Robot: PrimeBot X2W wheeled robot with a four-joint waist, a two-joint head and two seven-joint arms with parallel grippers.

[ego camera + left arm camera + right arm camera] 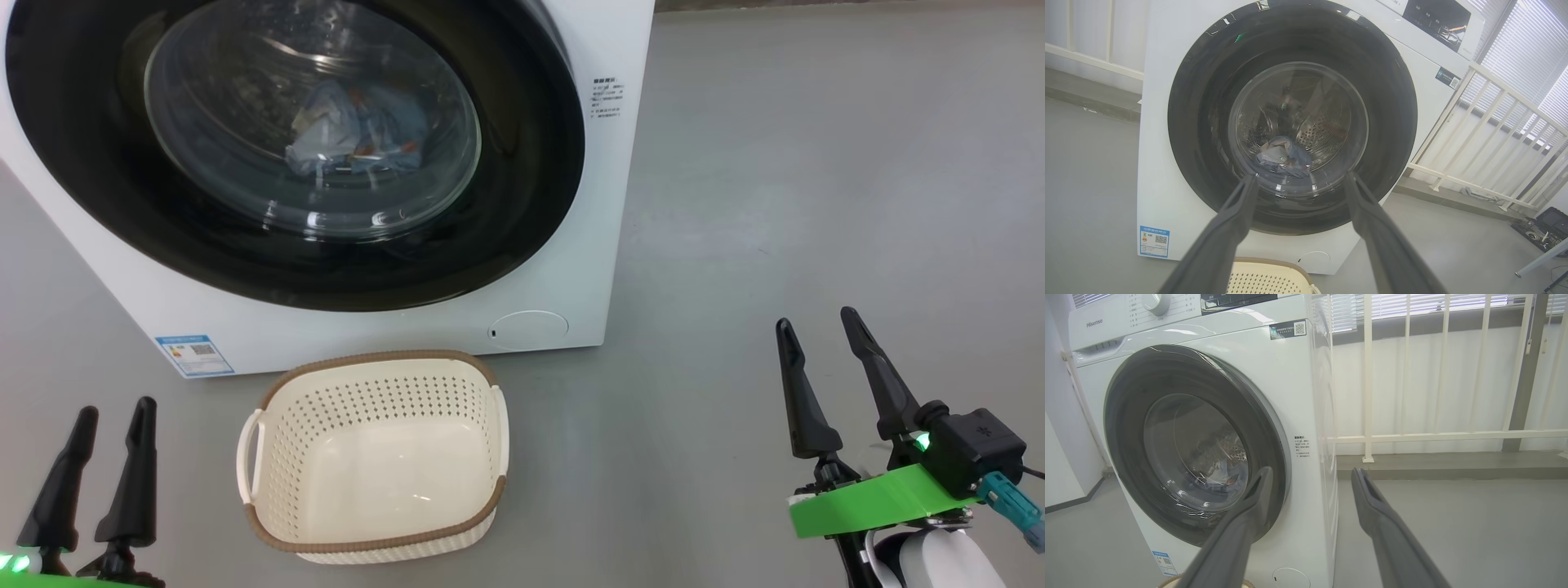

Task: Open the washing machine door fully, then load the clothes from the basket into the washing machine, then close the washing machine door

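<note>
Blue bear-print clothes [351, 131], soft and light, lie inside the big white washing machine [604, 245], behind its shut round black door [522, 188], which looks slippery; grab its rim. Left tool [117, 406] and right tool [816, 318] are wide open, empty.

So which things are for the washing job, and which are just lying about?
For the job: washing machine, its shut door, clothes inside it, empty basket.
Just lying about: white railing, window blinds, dark case.
</note>
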